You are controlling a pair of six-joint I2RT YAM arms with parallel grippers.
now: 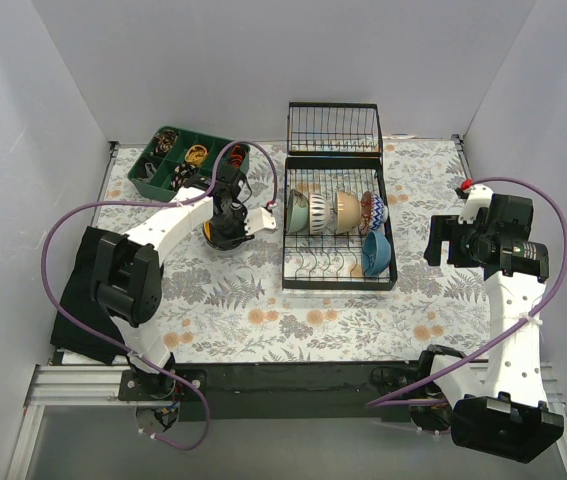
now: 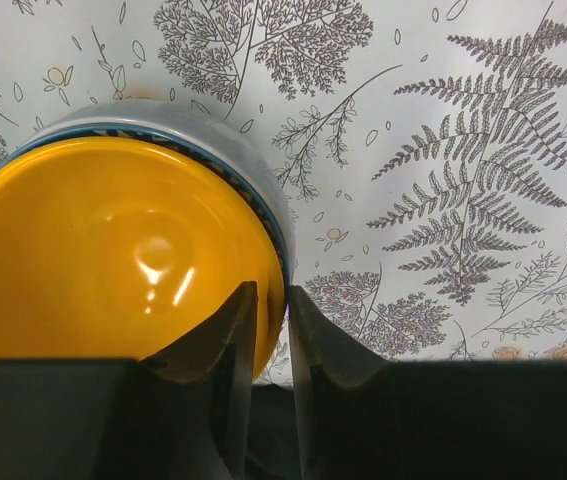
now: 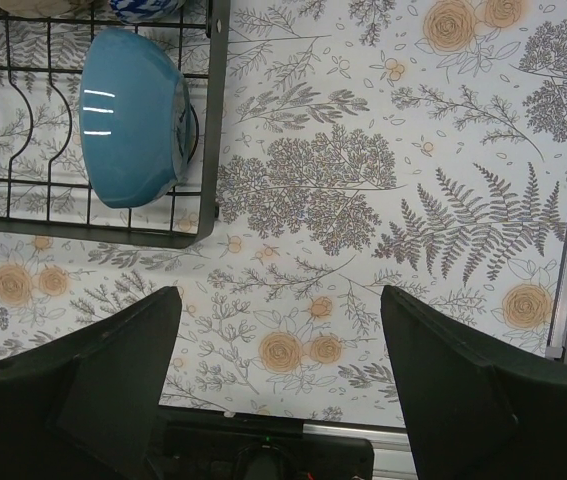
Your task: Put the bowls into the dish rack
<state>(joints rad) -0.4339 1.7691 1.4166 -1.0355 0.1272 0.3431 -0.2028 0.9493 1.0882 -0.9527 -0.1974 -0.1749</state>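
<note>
The left claw [image 2: 271, 305] pinches the yellow bowl [image 2: 113, 250] by its rim. The rack [image 1: 338, 285] is to its right. The right claw [image 3: 280, 300] is wide apart.

plain white walls [image 1: 23, 110], fern-and-flower tablecloth [image 1: 263, 330]; aluminium rail [image 1: 73, 385] at near edge

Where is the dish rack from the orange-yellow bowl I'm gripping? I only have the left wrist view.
Observer: In the top view the dish rack sits to the right of the left gripper and its orange-yellow bowl, apart from them.
Operator: Any free slots?
Observer: The back row holds four bowls. The front row holds only the solid blue bowl at its right end, with bare tines left of it.
Operator: Is the right arm in the way?
Observer: No. The right gripper hangs open and holds nothing, over the table right of the rack.
</note>
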